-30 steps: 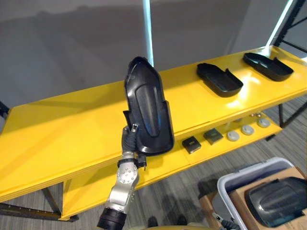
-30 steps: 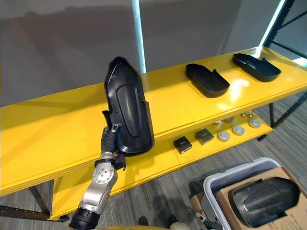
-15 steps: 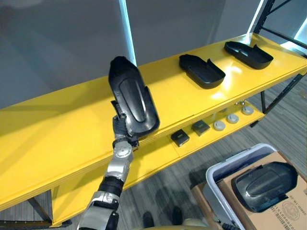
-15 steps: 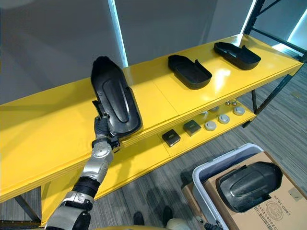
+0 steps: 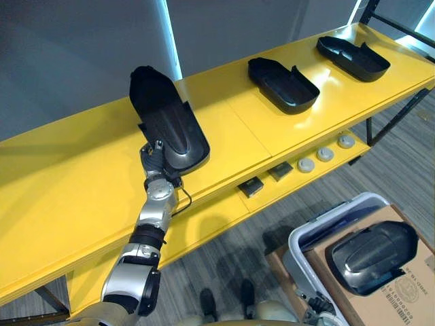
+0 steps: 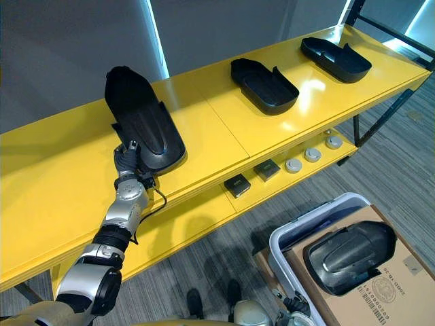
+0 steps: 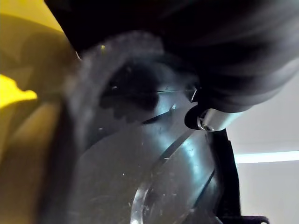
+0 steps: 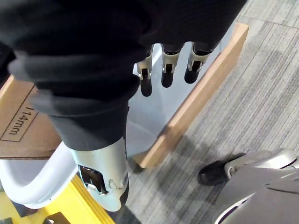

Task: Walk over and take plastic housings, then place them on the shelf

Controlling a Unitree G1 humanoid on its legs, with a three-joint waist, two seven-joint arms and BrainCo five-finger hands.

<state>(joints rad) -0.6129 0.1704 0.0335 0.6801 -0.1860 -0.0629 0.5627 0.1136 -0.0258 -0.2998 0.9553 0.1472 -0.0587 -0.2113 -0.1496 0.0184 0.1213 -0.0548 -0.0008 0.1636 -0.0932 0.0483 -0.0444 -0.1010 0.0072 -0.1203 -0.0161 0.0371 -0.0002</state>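
A black plastic housing (image 5: 165, 117) lies tilted on the yellow shelf top (image 5: 68, 183), its near end at the front edge. My left hand (image 5: 155, 161) is right at that near end, its fingers hidden behind the housing. Up close in the left wrist view, the housing's dark shell (image 7: 154, 177) lies against the hand. Two more housings (image 5: 282, 75) (image 5: 353, 58) lie hollow side up further right on the shelf. Another housing (image 5: 370, 255) rests on a cardboard box (image 5: 401, 299). My right hand (image 8: 167, 65) hangs beside the bin with straight fingers, holding nothing.
The cardboard box sits in a grey bin (image 5: 319, 227) on the floor at the lower right. The lower shelf (image 5: 217, 217) carries two small black blocks (image 5: 251, 187) and three round grey discs (image 5: 325, 153). A dark rack upright (image 5: 380, 13) stands at the far right.
My left arm has stretched out towards the shelf and the housing has come down from upright to tilted on the shelf top. The camera has moved closer and tipped down.
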